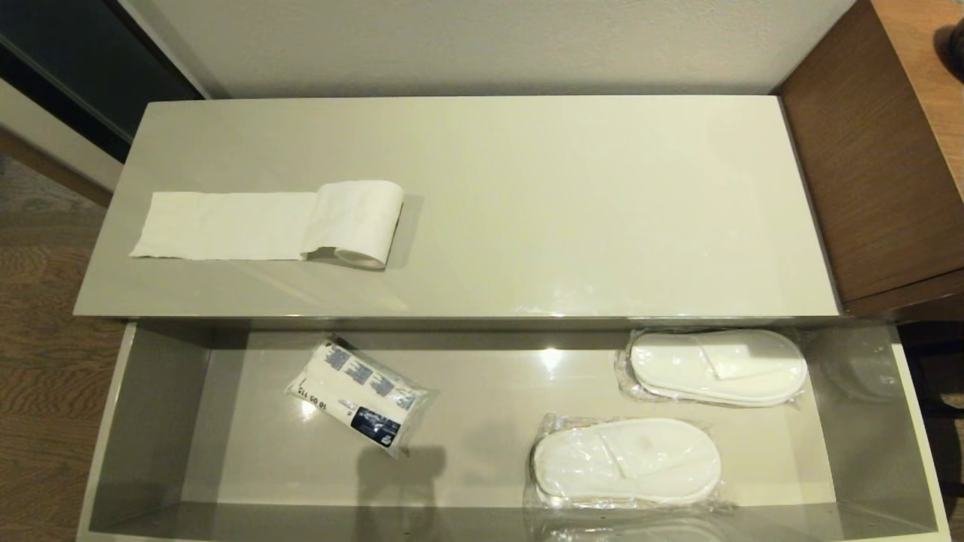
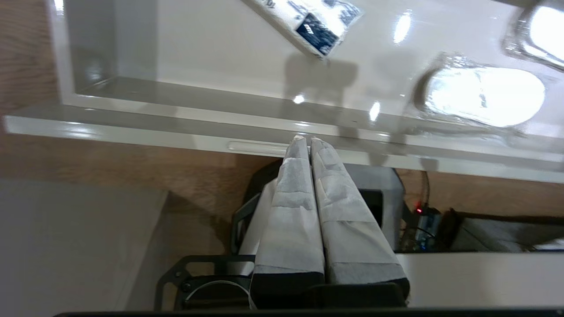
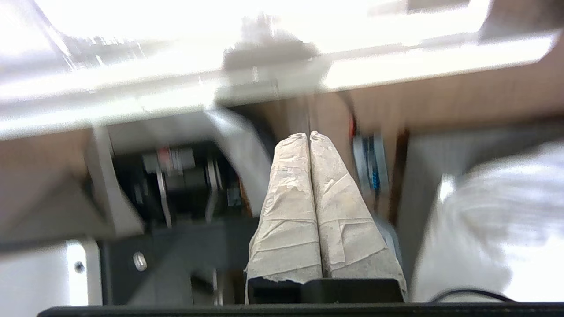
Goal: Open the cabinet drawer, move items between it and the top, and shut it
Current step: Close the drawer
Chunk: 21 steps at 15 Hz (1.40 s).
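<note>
**Taped fingers pressed together on both arms, drawer open**

Tape-wrapped fingers (image 2: 304,211) of the left gripper (image 2: 307,140) lie flat against each other with nothing between them; their tips sit just at the drawer's (image 1: 143,421) glossy front edge, though actual contact cannot be judged. The right gripper (image 3: 308,135) is likewise closed and empty, hanging in front of the drawer, clear of it.

Only the head view shows the top (image 1: 527,150): the roll (image 1: 361,222) lies at about nine o'clock on it, its loose tail stretched further toward nine. The same view takes in the whole pulled-out drawer, with a blue-printed packet (image 1: 358,395) at roughly eight o'clock, one bagged slipper pair (image 1: 715,366) at three o'clock near the back wall, and another pair (image 1: 626,461) at five o'clock toward the front. Neither arm appears there.

Both wrist views alone show the fingers. The left one also catches the packet and the glare-bright slippers inside the drawer; the right one is smeared and shows little beyond the drawer's front edge and inside, dark machinery and a pale shiny bag.
</note>
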Available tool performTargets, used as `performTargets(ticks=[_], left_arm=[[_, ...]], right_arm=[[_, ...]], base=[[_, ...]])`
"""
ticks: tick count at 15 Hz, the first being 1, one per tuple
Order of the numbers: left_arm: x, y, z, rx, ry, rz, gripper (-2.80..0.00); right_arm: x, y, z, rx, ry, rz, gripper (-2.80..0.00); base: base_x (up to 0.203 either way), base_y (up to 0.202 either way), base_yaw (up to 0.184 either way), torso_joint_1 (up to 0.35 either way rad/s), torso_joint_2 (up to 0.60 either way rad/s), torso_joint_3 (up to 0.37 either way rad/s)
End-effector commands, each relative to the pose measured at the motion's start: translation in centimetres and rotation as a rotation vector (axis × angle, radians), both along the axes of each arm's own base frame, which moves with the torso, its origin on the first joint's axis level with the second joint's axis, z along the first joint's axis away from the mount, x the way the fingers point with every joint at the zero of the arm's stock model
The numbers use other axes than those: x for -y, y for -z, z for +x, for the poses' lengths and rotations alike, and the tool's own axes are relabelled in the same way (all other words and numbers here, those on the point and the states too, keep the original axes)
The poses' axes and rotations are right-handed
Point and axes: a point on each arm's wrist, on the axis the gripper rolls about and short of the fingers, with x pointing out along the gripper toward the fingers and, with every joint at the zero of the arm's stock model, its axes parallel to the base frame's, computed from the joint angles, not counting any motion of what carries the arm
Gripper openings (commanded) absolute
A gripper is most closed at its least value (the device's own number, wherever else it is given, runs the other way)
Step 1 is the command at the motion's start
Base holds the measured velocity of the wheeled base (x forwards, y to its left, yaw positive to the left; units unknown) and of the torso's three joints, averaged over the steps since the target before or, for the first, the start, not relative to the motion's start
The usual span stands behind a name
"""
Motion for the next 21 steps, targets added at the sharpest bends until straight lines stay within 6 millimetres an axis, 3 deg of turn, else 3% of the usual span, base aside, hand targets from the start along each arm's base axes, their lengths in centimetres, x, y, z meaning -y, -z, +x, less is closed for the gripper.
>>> performTargets(ticks=[1, 2, 6, 8, 11, 14, 16, 21], left_arm=[[0.0, 0.1, -0.7, 0.007, 0.012, -0.008, -2.80], [0.1, 0.2, -1.0, 0.008, 0.014, -0.009, -2.80], [0.1, 0.4, -1.5, 0.007, 0.020, 0.001, -2.80], [0.1, 0.9, -2.6, 0.022, 0.043, 0.010, -2.80], [0.2, 1.4, -3.8, 0.061, 0.075, 0.002, -2.80], [0.2, 2.0, -4.6, 0.109, 0.090, 0.020, -2.80], [0.2, 3.3, -5.6, 0.187, 0.131, 0.157, -2.80], [0.0, 4.3, -4.9, 0.232, 0.072, 0.288, -2.80]], right_arm=[[-0.6, -0.4, -3.1, 0.227, 0.006, -0.025, -2.80], [-0.7, -1.6, -3.6, 0.268, 0.002, -0.031, -2.80], [-0.3, -2.9, -3.6, 0.263, -0.023, -0.046, -2.80], [-0.2, -1.9, -4.6, 0.301, -0.071, -0.067, -2.80], [0.2, 2.1, -6.3, 0.355, -0.119, -0.170, -2.80], [0.4, 2.5, -6.0, 0.362, -0.099, -0.198, -2.80], [0.4, 2.9, -4.5, 0.462, -0.070, -0.176, -2.80], [0.4, 4.6, -1.7, 0.717, -0.089, -0.185, -2.80]], base=[[0.000, 0.000, 0.000, 0.000, 0.00, 0.000], [0.000, 0.000, 0.000, 0.000, 0.00, 0.000], [0.000, 0.000, 0.000, 0.000, 0.00, 0.000], [0.000, 0.000, 0.000, 0.000, 0.00, 0.000], [0.000, 0.000, 0.000, 0.000, 0.00, 0.000], [0.000, 0.000, 0.000, 0.000, 0.00, 0.000], [0.000, 0.000, 0.000, 0.000, 0.00, 0.000], [0.000, 0.000, 0.000, 0.000, 0.00, 0.000]])
